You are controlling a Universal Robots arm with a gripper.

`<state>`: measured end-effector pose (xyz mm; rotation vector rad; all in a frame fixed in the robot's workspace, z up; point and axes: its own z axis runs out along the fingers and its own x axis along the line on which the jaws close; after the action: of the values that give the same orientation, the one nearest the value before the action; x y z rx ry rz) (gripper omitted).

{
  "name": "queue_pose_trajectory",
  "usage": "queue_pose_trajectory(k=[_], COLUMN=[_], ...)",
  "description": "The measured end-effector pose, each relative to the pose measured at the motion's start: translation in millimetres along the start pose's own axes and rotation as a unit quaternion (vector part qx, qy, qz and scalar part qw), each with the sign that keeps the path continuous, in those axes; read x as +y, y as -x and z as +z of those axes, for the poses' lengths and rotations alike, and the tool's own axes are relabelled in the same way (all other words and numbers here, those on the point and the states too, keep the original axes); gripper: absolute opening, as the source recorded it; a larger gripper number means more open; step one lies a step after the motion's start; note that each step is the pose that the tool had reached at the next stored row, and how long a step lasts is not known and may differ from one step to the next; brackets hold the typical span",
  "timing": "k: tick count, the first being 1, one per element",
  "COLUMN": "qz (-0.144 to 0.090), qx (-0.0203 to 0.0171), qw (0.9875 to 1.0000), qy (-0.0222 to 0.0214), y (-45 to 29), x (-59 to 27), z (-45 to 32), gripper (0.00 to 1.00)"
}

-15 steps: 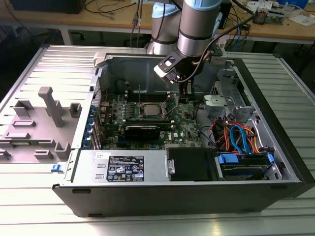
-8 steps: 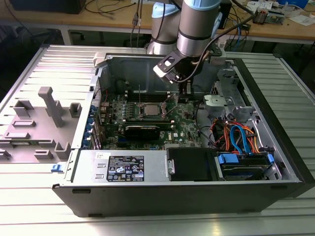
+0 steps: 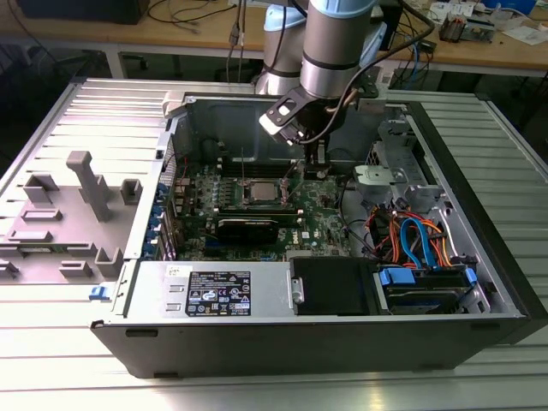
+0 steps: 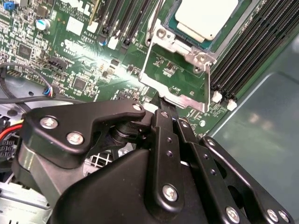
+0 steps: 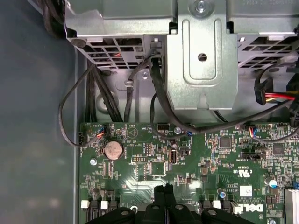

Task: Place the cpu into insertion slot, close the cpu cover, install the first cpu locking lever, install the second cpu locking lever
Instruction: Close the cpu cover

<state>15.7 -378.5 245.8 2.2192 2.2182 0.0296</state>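
Case [image 3: 257, 341]: black sheet-metal computer box lying on its side with the lid off, on a ribbed metal table [image 3: 479, 377].
Board [image 3: 318, 221]: glossy green circuit board packed with small chips. In the first wrist view a round silver coin cell [image 5: 112, 149] sits on it.
Slot [image 4: 212, 45]: square socket in the middle of the board, flanked by long black ribbed memory slots [image 4: 247, 46].
Cpu [image 4: 205, 16]: flat square with a dull, pale metal top, lying level in the slot. In the exterior view it shows as a grey square [image 3: 261, 190].
Cover [image 4: 180, 98]: thin bright steel frame with a big square window, swung open off the cpu. It is hinged at the slot's edge, and green board shows through the window.
Lever [image 4: 154, 21]: thin steel rod rising beside the slot.
Gripper [image 3: 318, 174]: matt black linked bars with silver screws, hanging just right of the slot in the exterior view. The two fingers are drawn together to a narrow tip [image 4: 162, 101] [image 5: 163, 187] right at the cover's free edge. They do not pinch it.
Cage [image 5: 202, 60]: stamped grey steel bracket with dark cables looping under it.
Fixture [image 3: 86, 184]: grey plastic blocks on the exterior view's left.
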Motion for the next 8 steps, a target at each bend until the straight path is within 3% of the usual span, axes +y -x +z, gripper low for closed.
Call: queue_pose_trajectory(k=[8], qz=[0.0], qx=[0.0], qw=[1.0], qy=[0.0], y=[0.0], x=[-1.0], z=[0.1], gripper=[0.11])
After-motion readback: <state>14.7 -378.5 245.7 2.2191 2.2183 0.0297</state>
